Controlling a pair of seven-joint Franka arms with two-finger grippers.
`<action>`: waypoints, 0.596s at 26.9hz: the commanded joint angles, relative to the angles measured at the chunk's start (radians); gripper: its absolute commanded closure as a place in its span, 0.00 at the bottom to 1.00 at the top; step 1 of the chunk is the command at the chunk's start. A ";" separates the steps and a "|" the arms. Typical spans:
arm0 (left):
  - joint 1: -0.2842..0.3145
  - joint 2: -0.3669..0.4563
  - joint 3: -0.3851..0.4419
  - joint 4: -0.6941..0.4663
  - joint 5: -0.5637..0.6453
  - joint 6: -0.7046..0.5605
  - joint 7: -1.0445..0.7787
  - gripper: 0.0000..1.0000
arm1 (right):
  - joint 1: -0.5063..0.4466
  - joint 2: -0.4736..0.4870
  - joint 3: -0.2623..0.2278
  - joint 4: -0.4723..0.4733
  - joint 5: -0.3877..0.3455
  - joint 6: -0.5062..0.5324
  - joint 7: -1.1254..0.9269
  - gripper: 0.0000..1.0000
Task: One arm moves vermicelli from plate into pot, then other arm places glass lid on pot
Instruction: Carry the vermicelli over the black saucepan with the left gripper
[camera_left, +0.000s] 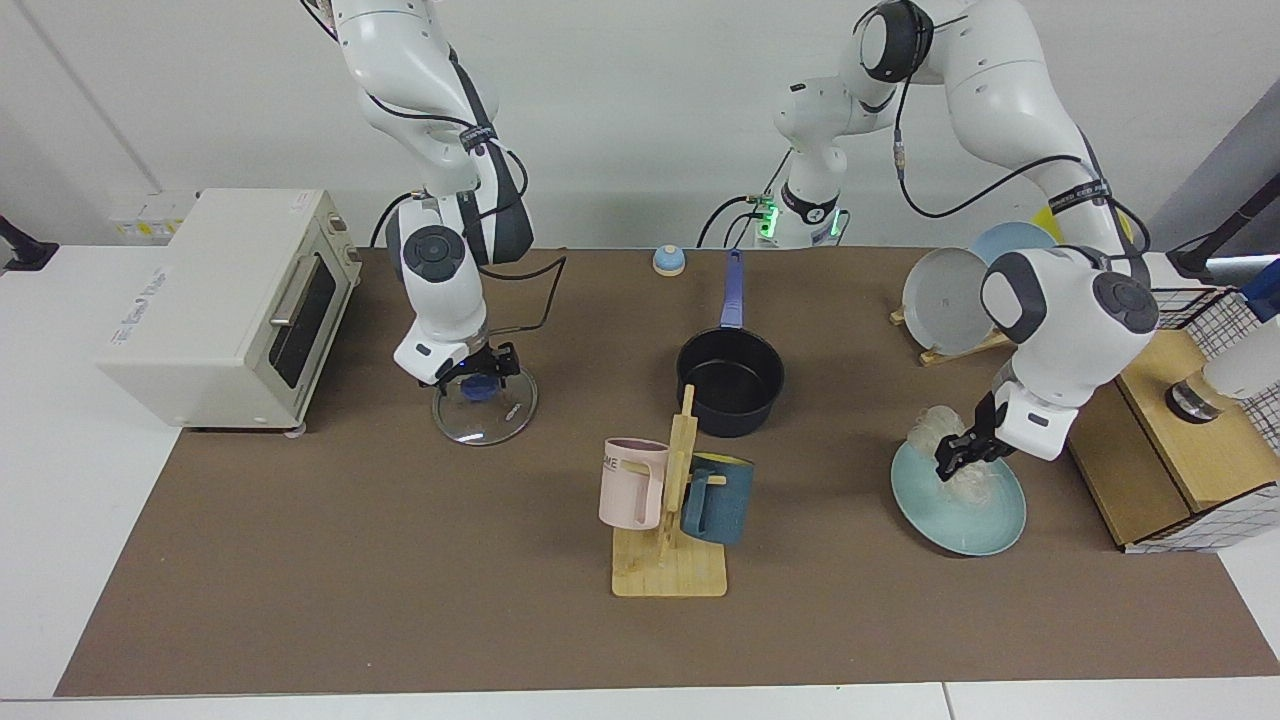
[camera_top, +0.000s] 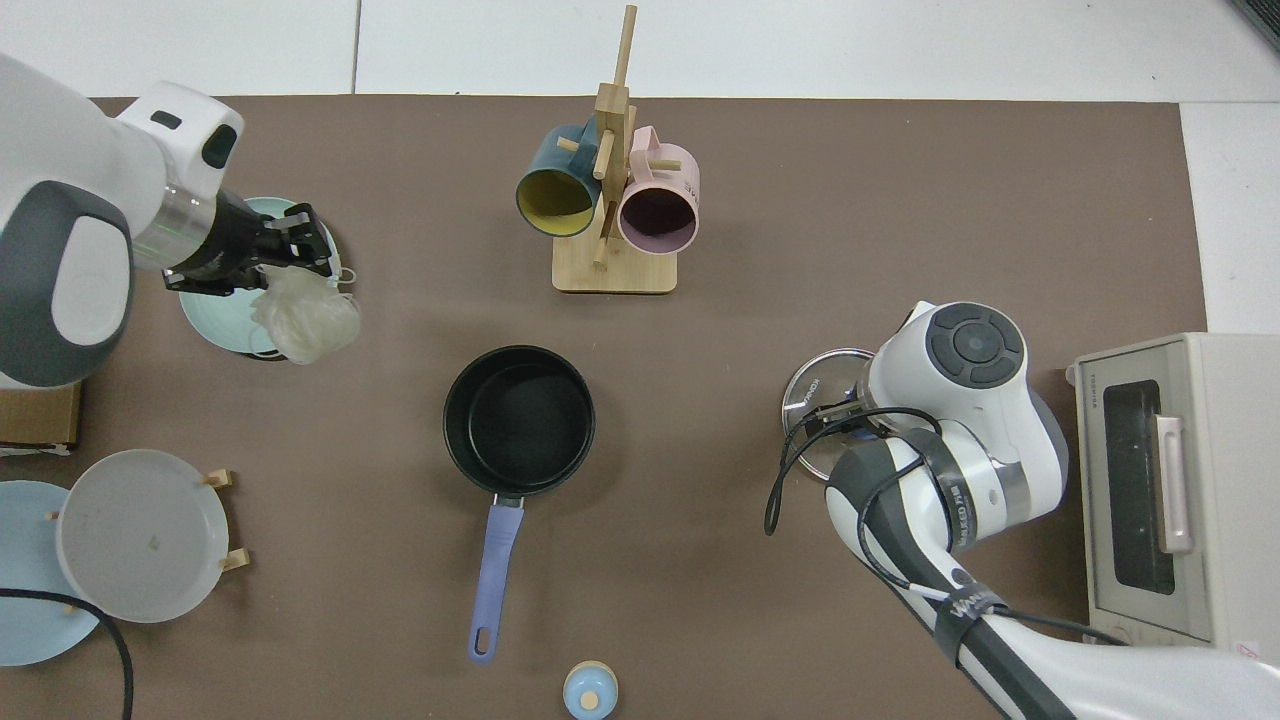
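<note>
1. The right gripper (camera_left: 482, 372) sits down over the blue knob of the glass lid (camera_left: 485, 405), which lies flat on the table; its fingers have not yet closed on the knob.
2. The pot (camera_left: 731, 381) stands empty mid-table, its handle pointing away toward the arm bases.
3. The left gripper (camera_left: 962, 448) is clamped on the vermicelli (camera_top: 305, 315), lifted above the plate (camera_left: 958, 510).

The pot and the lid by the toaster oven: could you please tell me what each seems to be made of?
The small black round pot looks like matte-coated metal, dull and non-reflective inside; its blue-purple handle is probably plastic. The round clear lid looks like glass, since the mat shows through, with a shiny metal rim.
</note>
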 joint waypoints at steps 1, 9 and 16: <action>-0.005 -0.076 -0.106 -0.102 -0.010 0.004 -0.141 1.00 | -0.004 -0.008 0.003 -0.026 -0.013 0.034 0.007 0.01; -0.007 -0.178 -0.195 -0.337 -0.093 0.130 -0.171 1.00 | -0.002 -0.008 0.003 -0.025 -0.013 0.033 0.009 0.45; -0.010 -0.220 -0.212 -0.457 -0.148 0.245 -0.158 1.00 | -0.002 -0.008 0.003 -0.006 -0.013 0.016 0.007 0.77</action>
